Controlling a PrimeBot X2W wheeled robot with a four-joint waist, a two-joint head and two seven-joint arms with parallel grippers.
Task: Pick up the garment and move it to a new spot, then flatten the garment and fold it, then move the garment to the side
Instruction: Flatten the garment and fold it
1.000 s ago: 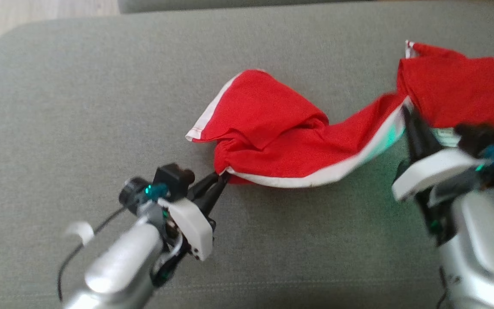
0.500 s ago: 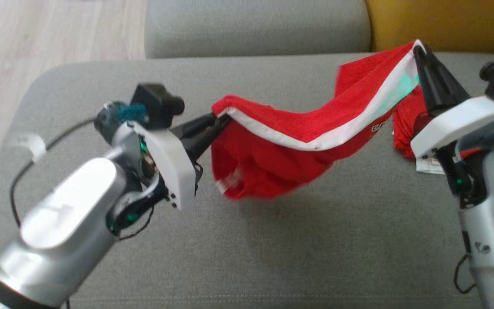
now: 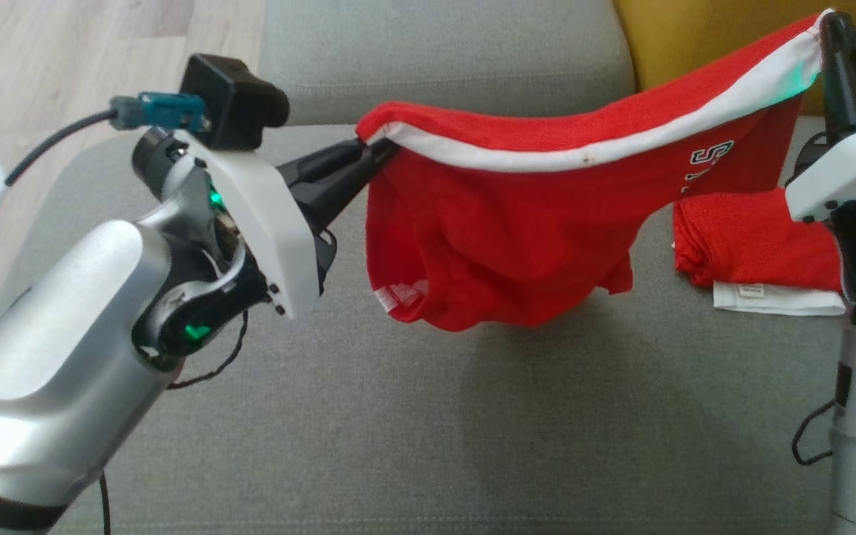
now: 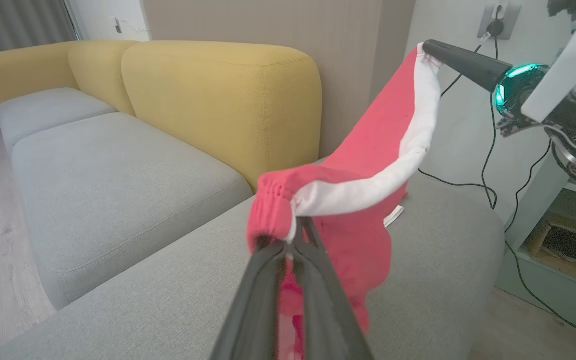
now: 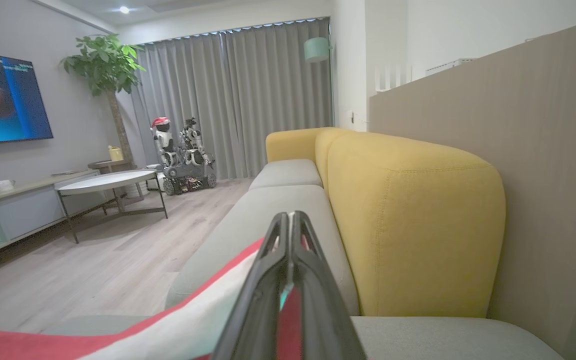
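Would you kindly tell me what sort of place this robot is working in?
Most likely a home living room, or a showroom set up as one: a grey and yellow sofa, a wall-mounted television, a low coffee table and floor-length curtains.

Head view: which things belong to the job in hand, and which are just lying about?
Job: garment, hanging between the grippers; left gripper and right gripper, each shut on its white band; sofa seat.
Lying about: folded red pile; yellow cushion; floor.
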